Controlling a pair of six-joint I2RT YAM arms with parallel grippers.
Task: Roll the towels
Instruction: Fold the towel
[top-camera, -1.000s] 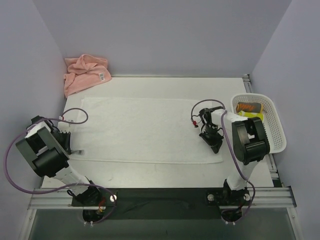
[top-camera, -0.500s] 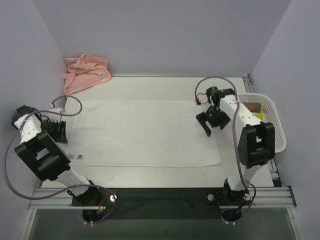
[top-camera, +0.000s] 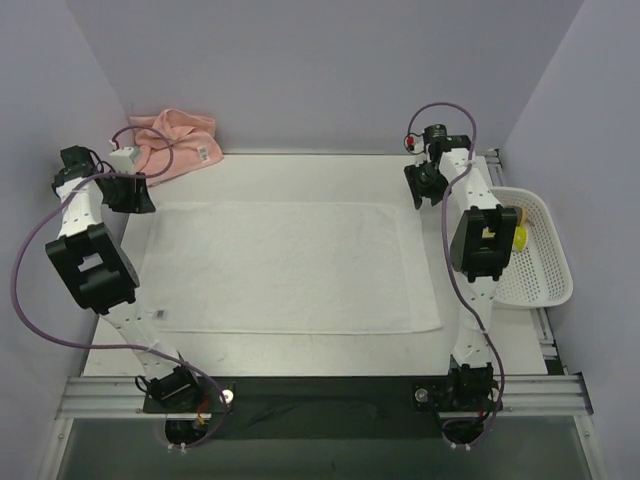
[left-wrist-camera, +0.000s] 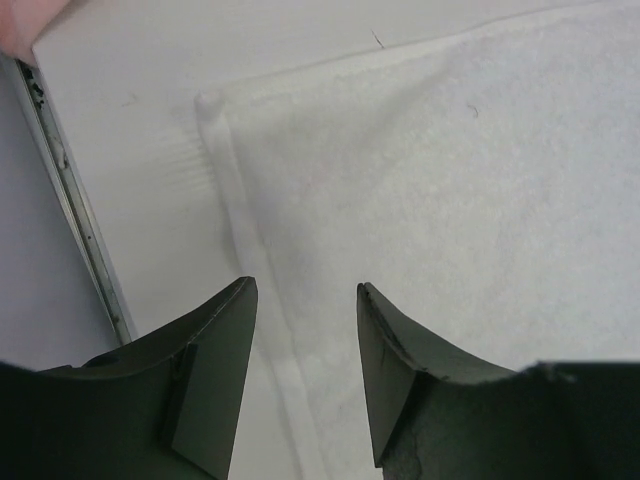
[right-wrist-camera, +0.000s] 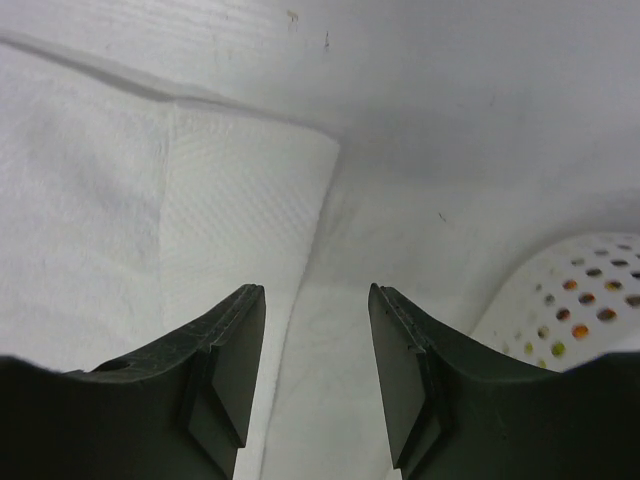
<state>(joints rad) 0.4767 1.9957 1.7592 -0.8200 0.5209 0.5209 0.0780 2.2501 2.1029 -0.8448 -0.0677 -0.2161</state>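
Across the middle of the table (top-camera: 300, 170) we find the white towel (top-camera: 290, 265) spread flat and unrolled, its long sides running left to right. The salmon-pink towel (top-camera: 170, 145) lies crumpled in the far left corner, apart from the white one, also unrolled.

The left gripper (top-camera: 128, 192) hangs over the white towel's far left corner. In the left wrist view its fingers (left-wrist-camera: 215, 340) stand apart with nothing between them, straddling the hem. The right gripper (top-camera: 425, 185) hangs at the far right corner, and its fingers (right-wrist-camera: 235, 350) are likewise apart and empty. That corner sits just ahead of the left finger, with bare table under the gap.

Risks, in our judgement:
- The right jaws are offset from the cloth, so closing as placed could catch only the edge or nothing at all.
- If one arm grips and the other misses, the fold starts skewed and the roll comes out conical.
- Pinching the hem alone may let it slip free on lifting.
- The left arm's cable (top-camera: 150, 140) loops over the salmon-pink towel and could drag it.
- The mesh basket (top-camera: 545, 285) lies near the right arm's path.
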